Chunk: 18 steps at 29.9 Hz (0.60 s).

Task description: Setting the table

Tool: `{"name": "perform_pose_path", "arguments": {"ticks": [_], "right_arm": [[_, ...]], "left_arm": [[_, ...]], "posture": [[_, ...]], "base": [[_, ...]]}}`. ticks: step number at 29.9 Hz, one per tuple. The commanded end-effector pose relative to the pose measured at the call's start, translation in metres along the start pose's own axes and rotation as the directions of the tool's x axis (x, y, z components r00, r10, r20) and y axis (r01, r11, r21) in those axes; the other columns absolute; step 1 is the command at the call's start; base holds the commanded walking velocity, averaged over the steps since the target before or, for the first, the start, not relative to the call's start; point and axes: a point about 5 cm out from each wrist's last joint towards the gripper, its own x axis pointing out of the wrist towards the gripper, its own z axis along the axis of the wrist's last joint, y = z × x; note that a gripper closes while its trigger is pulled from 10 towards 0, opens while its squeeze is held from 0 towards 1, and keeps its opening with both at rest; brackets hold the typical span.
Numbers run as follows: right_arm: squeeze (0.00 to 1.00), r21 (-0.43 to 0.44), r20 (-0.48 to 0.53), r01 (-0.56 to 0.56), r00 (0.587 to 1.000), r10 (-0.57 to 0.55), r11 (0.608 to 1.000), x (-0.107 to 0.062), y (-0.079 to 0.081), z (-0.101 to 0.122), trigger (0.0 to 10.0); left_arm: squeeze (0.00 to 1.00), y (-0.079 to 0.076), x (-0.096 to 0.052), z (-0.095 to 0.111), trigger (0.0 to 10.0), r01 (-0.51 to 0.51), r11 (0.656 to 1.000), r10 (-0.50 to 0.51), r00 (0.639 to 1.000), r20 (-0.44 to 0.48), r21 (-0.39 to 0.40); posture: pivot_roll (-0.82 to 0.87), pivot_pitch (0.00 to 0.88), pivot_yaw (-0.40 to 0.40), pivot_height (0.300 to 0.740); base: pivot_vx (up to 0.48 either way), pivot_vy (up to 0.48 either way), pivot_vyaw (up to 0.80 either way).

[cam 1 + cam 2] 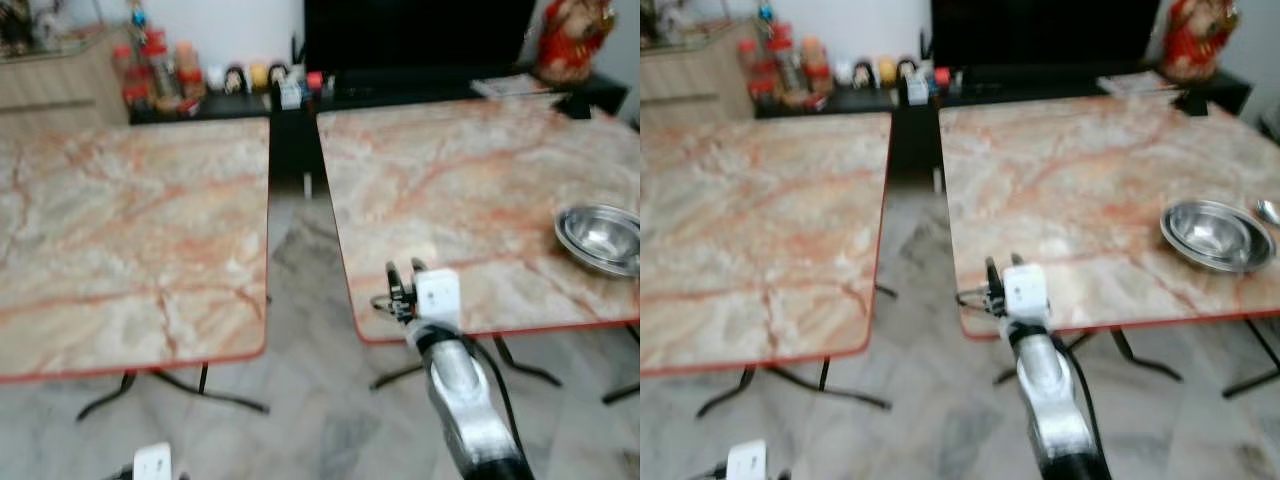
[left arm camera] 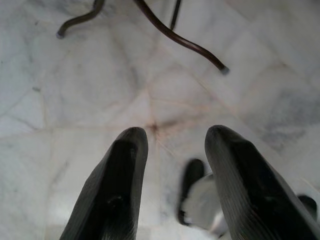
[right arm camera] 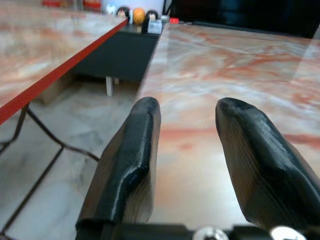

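Two marble-patterned tables with red edges stand side by side, the left table (image 1: 120,230) and the right table (image 1: 470,190). A steel bowl (image 1: 600,238) sits near the right table's right front, with a spoon (image 1: 1269,211) just beyond it. My right gripper (image 1: 406,282) hovers over the right table's front left corner, open and empty; in the right wrist view its fingers (image 3: 135,155) point along the tabletop. My left gripper (image 2: 172,150) hangs low over the tiled floor, open with nothing between its fingers.
A narrow gap of tiled floor (image 1: 300,300) separates the tables. Behind them a dark low cabinet (image 1: 300,100) carries bottles, jars and small figurines, with a black screen (image 1: 420,35) above and a red figure (image 1: 575,40) at the far right. Curved metal table legs (image 2: 180,37) stand nearby.
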Motion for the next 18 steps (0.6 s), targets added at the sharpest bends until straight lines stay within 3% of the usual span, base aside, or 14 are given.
{"name": "perform_pose_path", "arguments": {"ticks": [1, 4, 9, 13, 16, 17, 18], "right_arm": [[0.00, -0.013, -0.015, -0.010, 1.000, 0.010, 1.000, -0.006, 0.002, -0.007, 10.0], [0.00, -0.032, -0.071, 0.013, 0.997, -0.015, 0.999, -0.016, -0.005, -0.022, 10.0], [0.00, -0.065, -0.291, 0.058, 0.954, -0.074, 0.996, -0.050, -0.020, -0.075, 10.0], [0.00, -0.059, -0.367, 0.086, 0.925, -0.102, 0.995, -0.065, -0.023, -0.092, 10.0], [0.00, -0.035, -0.501, 0.163, 0.851, -0.158, 0.986, -0.091, -0.027, -0.119, 10.0], [0.00, -0.035, -0.501, 0.163, 0.851, -0.158, 0.986, -0.091, -0.027, -0.119, 10.0], [0.00, -0.022, -0.581, 0.206, 0.794, -0.180, 0.978, -0.105, -0.028, -0.133, 10.0]], "left_arm": [[0.00, 0.008, -0.002, -0.004, 10.0, -0.019, 1.000, 0.019, 1.000, -0.011, 0.011], [0.00, 0.008, -0.001, -0.003, 10.0, -0.017, 1.000, 0.017, 1.000, -0.010, 0.012], [0.00, 0.006, -0.001, -0.002, 10.0, -0.012, 1.000, 0.012, 1.000, -0.007, 0.017], [0.00, 0.008, -0.001, -0.002, 10.0, -0.014, 1.000, 0.014, 1.000, -0.006, 0.018], [0.00, 0.010, -0.001, -0.003, 10.0, -0.025, 1.000, 0.025, 1.000, -0.008, 0.010], [0.00, 0.010, -0.001, -0.003, 10.0, -0.025, 1.000, 0.025, 1.000, -0.008, 0.010], [0.00, 0.010, -0.002, -0.004, 10.0, -0.028, 1.000, 0.029, 1.000, -0.010, 0.005]], "posture": [[0.01, 0.000, 0.004, 0.732], [0.01, 0.000, 0.003, 0.732], [0.00, 0.000, 0.003, 0.732], [0.00, 0.000, 0.000, 0.732], [0.01, 0.000, 0.000, 0.732], [0.01, 0.000, 0.000, 0.732], [0.00, 0.000, 0.005, 0.732]], "base": [[0.000, 0.480, 0.00], [0.000, 0.480, 0.00], [0.000, 0.480, 0.00], [0.000, 0.480, 0.00], [0.000, 0.480, 0.00], [0.000, 0.480, 0.00], [0.000, 0.480, 0.00]]}}
